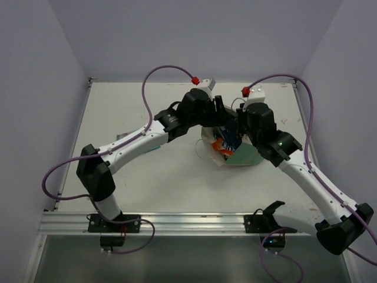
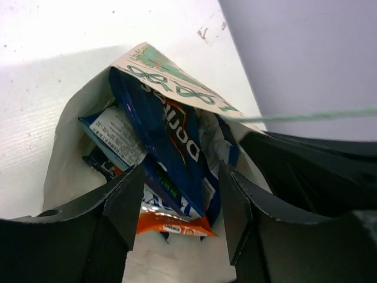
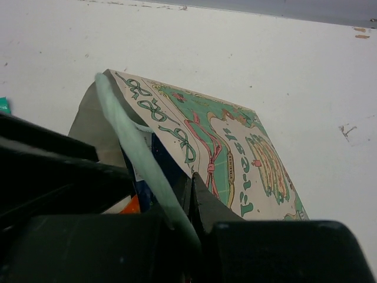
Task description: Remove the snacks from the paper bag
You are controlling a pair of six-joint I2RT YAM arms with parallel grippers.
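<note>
The paper bag (image 1: 246, 157) lies on its side mid-table, its mouth toward the left arm. My right gripper (image 3: 197, 186) is shut on the rim of its printed upper panel (image 3: 235, 141) and holds the mouth apart. In the mouth lie several snacks: dark blue packets (image 2: 159, 130) and an orange one (image 2: 171, 224), the orange also seen from above (image 1: 222, 145). My left gripper (image 2: 181, 203) is at the mouth and open. Its fingers (image 2: 126, 203) straddle the lower ends of the blue and orange packets. In the top view the left gripper (image 1: 221, 121) and right gripper (image 1: 242, 138) crowd over the bag.
A mint-green handle strap (image 3: 135, 147) runs across the right wrist view, and the same strap shows in the left wrist view (image 2: 306, 114). A small teal item (image 1: 122, 137) lies on the white table beside the left forearm. Walls enclose the table (image 1: 147, 194) on three sides.
</note>
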